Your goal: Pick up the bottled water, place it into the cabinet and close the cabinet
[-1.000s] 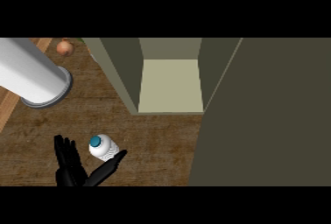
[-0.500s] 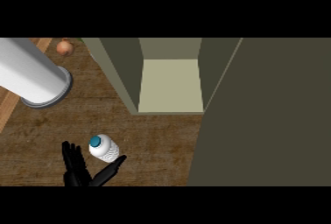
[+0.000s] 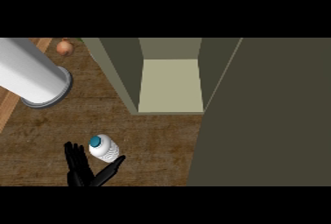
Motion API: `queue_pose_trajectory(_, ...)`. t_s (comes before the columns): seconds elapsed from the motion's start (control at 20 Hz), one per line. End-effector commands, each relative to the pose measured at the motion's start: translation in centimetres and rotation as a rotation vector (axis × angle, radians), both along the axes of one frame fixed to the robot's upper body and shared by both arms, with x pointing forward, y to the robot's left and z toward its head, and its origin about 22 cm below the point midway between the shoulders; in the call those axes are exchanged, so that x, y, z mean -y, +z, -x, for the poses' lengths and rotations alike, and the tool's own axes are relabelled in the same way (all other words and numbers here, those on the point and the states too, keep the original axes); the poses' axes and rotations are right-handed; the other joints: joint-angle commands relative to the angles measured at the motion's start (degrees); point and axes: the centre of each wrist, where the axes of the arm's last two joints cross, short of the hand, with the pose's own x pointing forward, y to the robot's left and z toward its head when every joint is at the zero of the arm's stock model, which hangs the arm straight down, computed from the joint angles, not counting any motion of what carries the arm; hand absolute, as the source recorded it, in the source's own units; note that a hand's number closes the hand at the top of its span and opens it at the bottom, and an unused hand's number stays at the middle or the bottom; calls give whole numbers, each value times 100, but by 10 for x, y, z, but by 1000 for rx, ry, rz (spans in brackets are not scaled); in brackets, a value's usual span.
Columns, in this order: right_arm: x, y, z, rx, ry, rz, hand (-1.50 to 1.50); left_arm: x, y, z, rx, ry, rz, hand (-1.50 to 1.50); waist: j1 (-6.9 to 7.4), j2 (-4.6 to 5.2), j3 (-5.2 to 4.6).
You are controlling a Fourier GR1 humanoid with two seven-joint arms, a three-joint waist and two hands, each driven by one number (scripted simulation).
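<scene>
Head view. The left hand (image 3: 82, 168) is flanking the bottled water (image 3: 103, 148) on the table (image 3: 155, 140), straight fingers left, thumb lower right. Beyond, the cabinet (image 3: 169, 83) is standing open, its door (image 3: 271, 113) filling the right.

The left hand (image 3: 82, 175) is plain matte black, with long slim fingers and a stouter thumb.

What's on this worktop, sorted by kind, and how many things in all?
Bottled water: 1
Cabinet, door open: 1
White cylinder: 1
Brown onion-like thing: 1
Left hand, black, beside the bottle: 1
Total: 5
</scene>
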Motion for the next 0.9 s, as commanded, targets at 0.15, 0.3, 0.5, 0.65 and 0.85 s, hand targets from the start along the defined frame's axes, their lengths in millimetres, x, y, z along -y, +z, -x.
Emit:
queue_pose_trajectory(0.15,15,18,27,51,-45,-27,-150,7,-12,-25,55,-14,47,-150,-24,7,1)
queue_pose_trajectory(0.3,21,6,32,45,-56,-3,-150,4,-8,-37,67,15,47,-150,-24,4,8)
queue_pose_trajectory(0.5,18,11,25,54,-54,-11,-150,4,-16,-34,103,-38,109,-150,-1,10,3)
queue_pose_trajectory(0.65,23,17,39,64,-55,6,-150,5,-12,-41,125,-93,142,150,-38,-1,3)
queue_pose_trajectory(0.85,29,3,34,58,-65,-8,-150,4,-15,-45,149,-123,145,150,-28,5,9)
